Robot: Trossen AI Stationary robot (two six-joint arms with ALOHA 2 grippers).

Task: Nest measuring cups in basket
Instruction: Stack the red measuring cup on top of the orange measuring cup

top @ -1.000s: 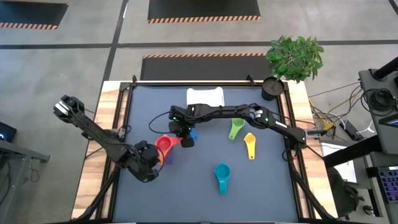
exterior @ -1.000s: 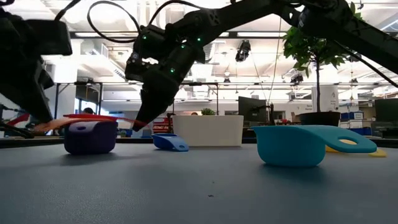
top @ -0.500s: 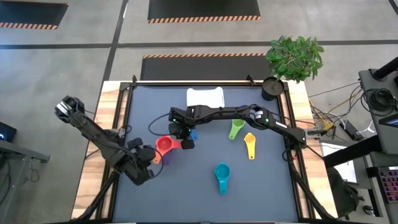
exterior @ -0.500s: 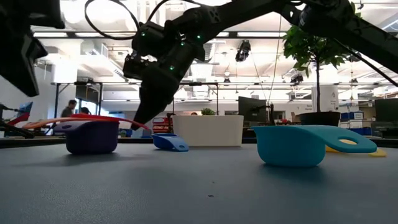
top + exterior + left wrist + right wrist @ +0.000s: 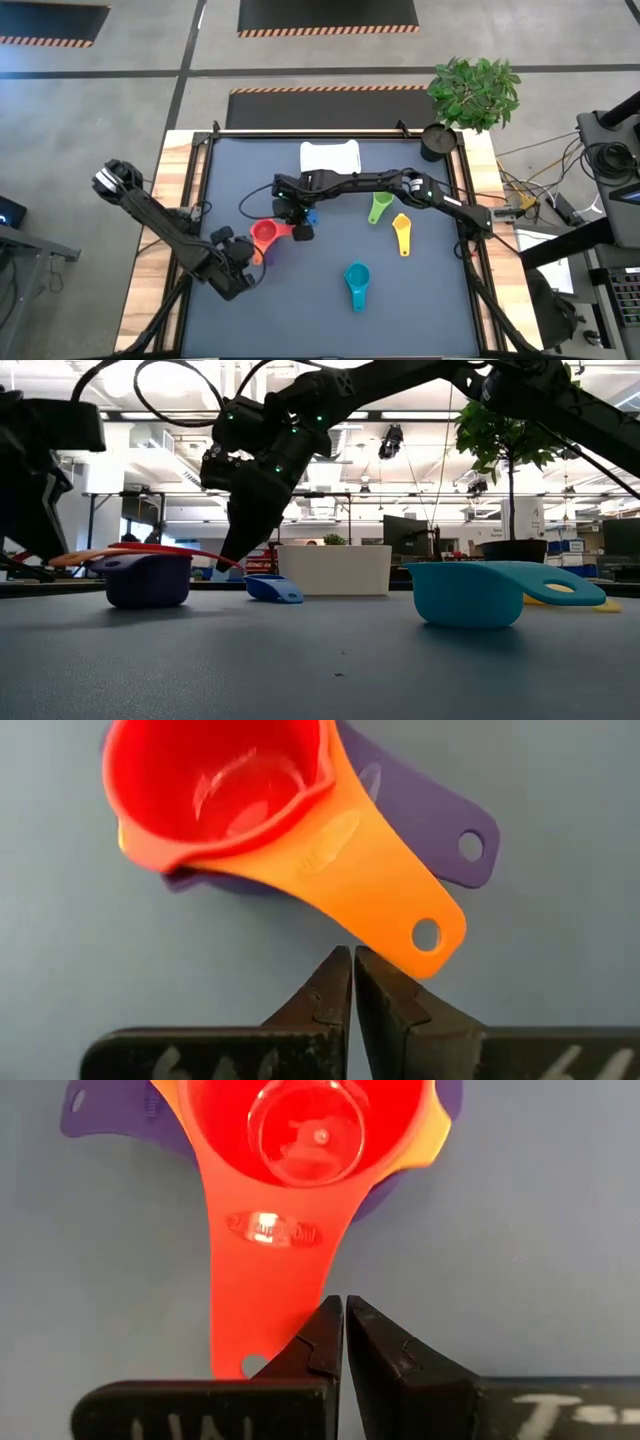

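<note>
Red cup [image 5: 264, 232] nested in orange [image 5: 380, 890] and purple [image 5: 147, 580] cups left of table [image 5: 300, 300] centre, right gripper [image 5: 299, 230] shut, empty, by red cup's handle, left gripper [image 5: 245, 262] closed, empty, just beside stack, white basket [image 5: 330, 156] far centre, blue [image 5: 273, 588], green [image 5: 379, 206], yellow [image 5: 401, 234], teal [image 5: 357, 281] cups scattered.

Dark table [image 5: 300, 300]: scattered measuring cups [image 5: 357, 280], white basket [image 5: 330, 156], perhaps a black cup [image 5: 437, 142].

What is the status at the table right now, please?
Both grippers shut, empty: right gripper over the red cup's handle, left gripper by the orange cup's handle. Red cup nested in orange and purple. Basket holds no cups. Path unobstructed.
</note>
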